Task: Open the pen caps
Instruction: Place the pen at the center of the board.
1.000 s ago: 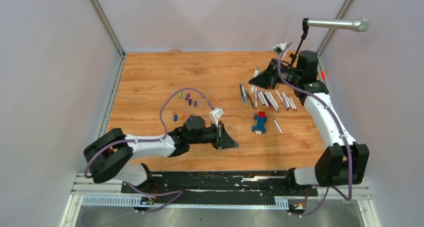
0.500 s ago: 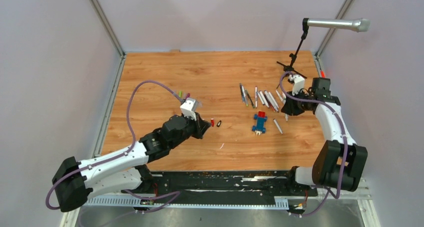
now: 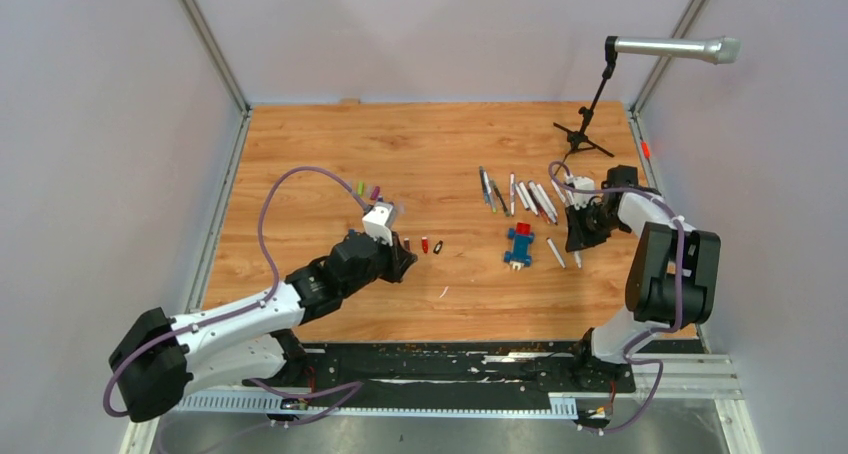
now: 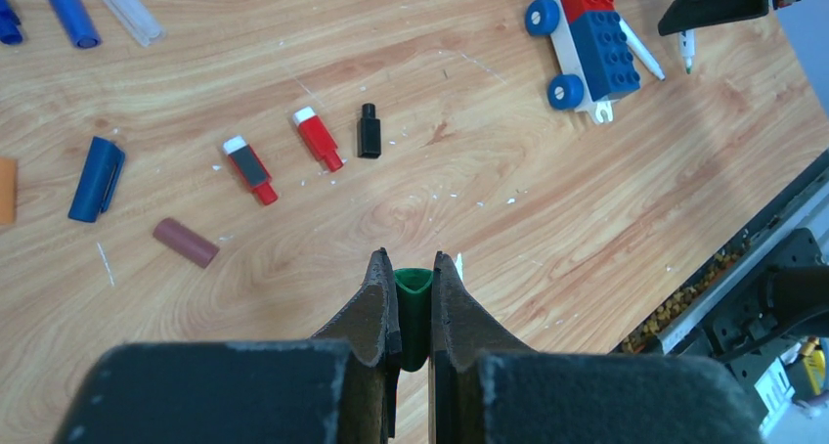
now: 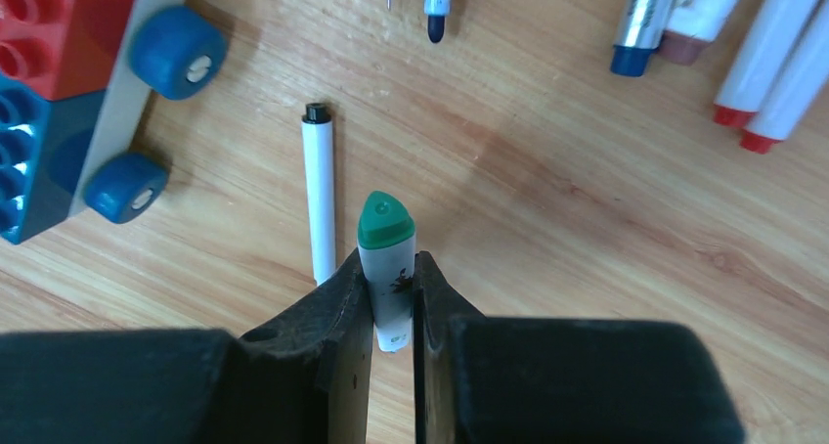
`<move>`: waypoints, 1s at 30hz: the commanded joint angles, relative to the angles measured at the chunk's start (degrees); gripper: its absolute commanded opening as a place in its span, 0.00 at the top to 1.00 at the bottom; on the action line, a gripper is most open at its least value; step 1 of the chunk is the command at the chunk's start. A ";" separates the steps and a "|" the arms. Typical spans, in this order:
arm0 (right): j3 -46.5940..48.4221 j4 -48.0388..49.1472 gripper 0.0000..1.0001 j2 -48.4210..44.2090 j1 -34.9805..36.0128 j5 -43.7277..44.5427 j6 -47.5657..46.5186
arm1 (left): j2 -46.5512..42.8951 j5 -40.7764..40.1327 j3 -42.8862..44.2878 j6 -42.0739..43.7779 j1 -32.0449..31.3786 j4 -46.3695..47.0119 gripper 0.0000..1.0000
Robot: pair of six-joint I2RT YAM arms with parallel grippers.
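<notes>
Two grippers are each closed tight on something. The left gripper (image 4: 413, 268) hangs left of the middle of the table (image 3: 300, 154), toward the near edge, and its jaws pinch a green pen cap (image 4: 412, 317). Just past it on the wood lie a brown cap (image 4: 186, 243), a blue cap (image 4: 96, 165), a red cap (image 4: 318, 136) and a black cap (image 4: 369, 131). Near the right edge, the right gripper (image 5: 389, 260) pinches a white pen with a green end (image 5: 387, 283), just beside a bare white pen (image 5: 318, 195) and a blue and red toy car (image 5: 59, 102). More pens (image 3: 530, 196) lie in a row farther back.
</notes>
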 commanded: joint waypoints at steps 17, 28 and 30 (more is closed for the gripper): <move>2.79 -2.87 0.72 5.15 -0.22 1.54 -0.40 | 8.18 5.32 4.63 -1.42 0.05 4.67 1.00; 1.87 -4.34 0.69 -3.36 -0.88 -3.19 -1.88 | 18.68 7.13 13.54 0.51 -0.13 -0.06 1.00; 1.29 -4.32 0.67 -5.58 -1.41 -4.44 -2.14 | 21.07 6.91 15.67 0.78 -0.20 -1.47 1.00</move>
